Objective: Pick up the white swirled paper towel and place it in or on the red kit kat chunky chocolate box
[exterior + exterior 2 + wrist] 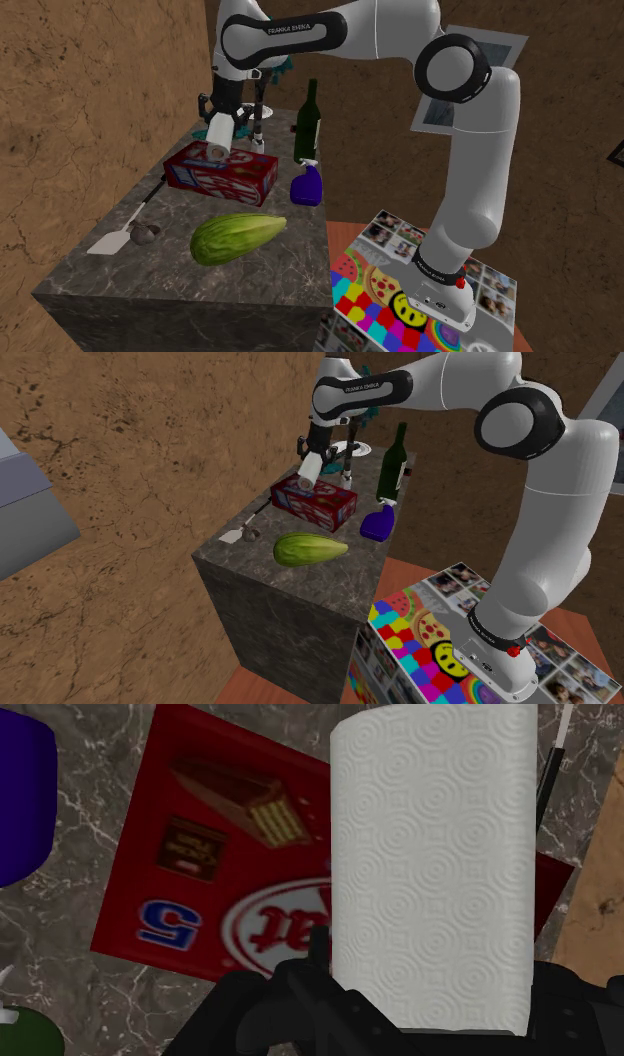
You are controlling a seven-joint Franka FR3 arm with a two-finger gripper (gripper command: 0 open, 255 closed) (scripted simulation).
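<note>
My gripper (221, 120) pinches the paper towel roll (430, 864) across its sides, upper left of the shoulder view, over the red box (222, 172). I judge it light and squashy, so a gentle mid-body squeeze suits it, not the ends.

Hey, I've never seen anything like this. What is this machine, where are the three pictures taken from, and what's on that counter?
It's a white robot arm on a stand, ending in a black two-fingered hand. Two pictures come from outside cameras looking down at the stone counter; the third camera sits on the hand itself. The hand clasps a white paper towel roll above a red chocolate box. Also on the counter: a dark green bottle, a blue spray bottle, a green vegetable and a white spatula.
</note>
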